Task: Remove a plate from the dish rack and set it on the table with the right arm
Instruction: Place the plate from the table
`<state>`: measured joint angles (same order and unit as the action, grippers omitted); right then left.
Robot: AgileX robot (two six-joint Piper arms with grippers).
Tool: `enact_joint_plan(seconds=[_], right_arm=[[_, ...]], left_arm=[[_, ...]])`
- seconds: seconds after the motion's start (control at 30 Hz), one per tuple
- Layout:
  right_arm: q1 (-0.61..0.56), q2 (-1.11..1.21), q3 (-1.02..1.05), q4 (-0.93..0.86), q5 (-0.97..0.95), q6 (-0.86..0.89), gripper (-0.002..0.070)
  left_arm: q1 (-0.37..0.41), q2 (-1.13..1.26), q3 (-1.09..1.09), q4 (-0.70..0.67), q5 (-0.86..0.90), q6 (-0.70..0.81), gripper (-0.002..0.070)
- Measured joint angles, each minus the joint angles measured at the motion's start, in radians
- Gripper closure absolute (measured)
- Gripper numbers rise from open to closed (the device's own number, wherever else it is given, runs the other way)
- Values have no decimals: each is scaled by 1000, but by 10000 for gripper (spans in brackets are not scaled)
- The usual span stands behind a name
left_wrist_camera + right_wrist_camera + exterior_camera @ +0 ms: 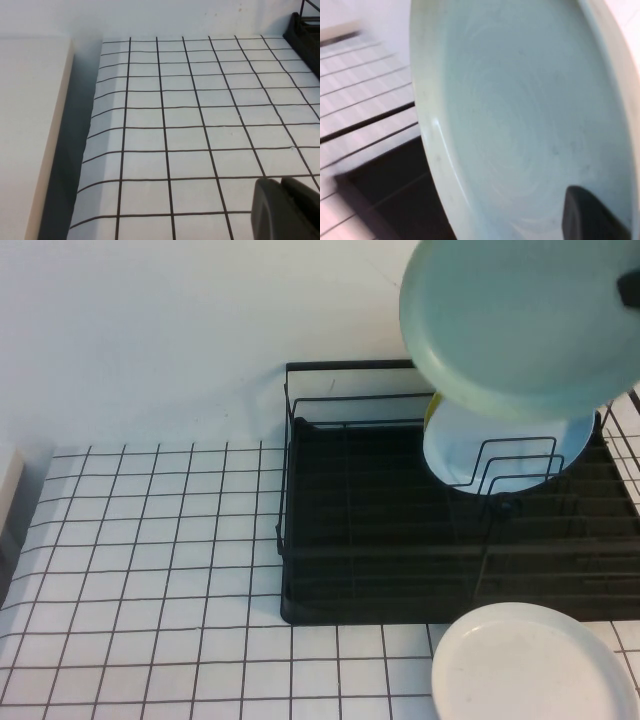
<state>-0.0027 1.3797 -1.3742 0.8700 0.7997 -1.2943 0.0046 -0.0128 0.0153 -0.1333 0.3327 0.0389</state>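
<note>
Right gripper [592,215]: seen as a dark finger pressed against the inner face of the plate in the right wrist view; in the high view only a dark tip is seen at the right edge of frame, on the plate's rim. It is clenched on the plate.
Plate [515,325]: round, pale mint green, matte and plain, with a shallow raised rim; held raised and tilted in the air above the back right part of the dish rack, clear of the wires. Faint circular marks are seen on its inner face [520,120] in the right wrist view.
Dish rack [380,540]: a black wire rectangular frame with looped dividers over a black ribbed tray, set on the table near the back wall.
Light blue plate [500,450]: stood on edge in the looped dividers, partly covered by the raised plate.
Yellow edge [432,410]: a thin strip seen just behind the light blue plate; what it belongs to cannot be told.
White plate [535,665]: round, glossy, laid flat on the table just in front of the rack's right part.
Left gripper [287,210]: dark fingers seen low over the table in the left wrist view, well apart from the rack; its two fingers are drawn together, with nothing between them.
Table [150,570]: white, with a thin black grid of small squares.
Writing: no brand or label can be read.
</note>
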Motion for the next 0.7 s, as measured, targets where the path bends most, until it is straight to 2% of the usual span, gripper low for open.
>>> enact_joint_plan(seconds=[0.13, 0.23, 0.47, 0.7], right_arm=[[0, -69, 3, -233, 321, 377, 577], [0, -76, 62, -315, 419, 500, 577], [0, -65, 346, -397, 397, 580, 577], [0, -11, 565, -401, 173, 590, 577]], left_arm=[[0, 0, 0, 0, 0, 0, 678], [0, 0, 0, 0, 0, 0, 678], [0, 0, 0, 0, 0, 2, 678], [0, 0, 0, 0, 0, 4, 678]])
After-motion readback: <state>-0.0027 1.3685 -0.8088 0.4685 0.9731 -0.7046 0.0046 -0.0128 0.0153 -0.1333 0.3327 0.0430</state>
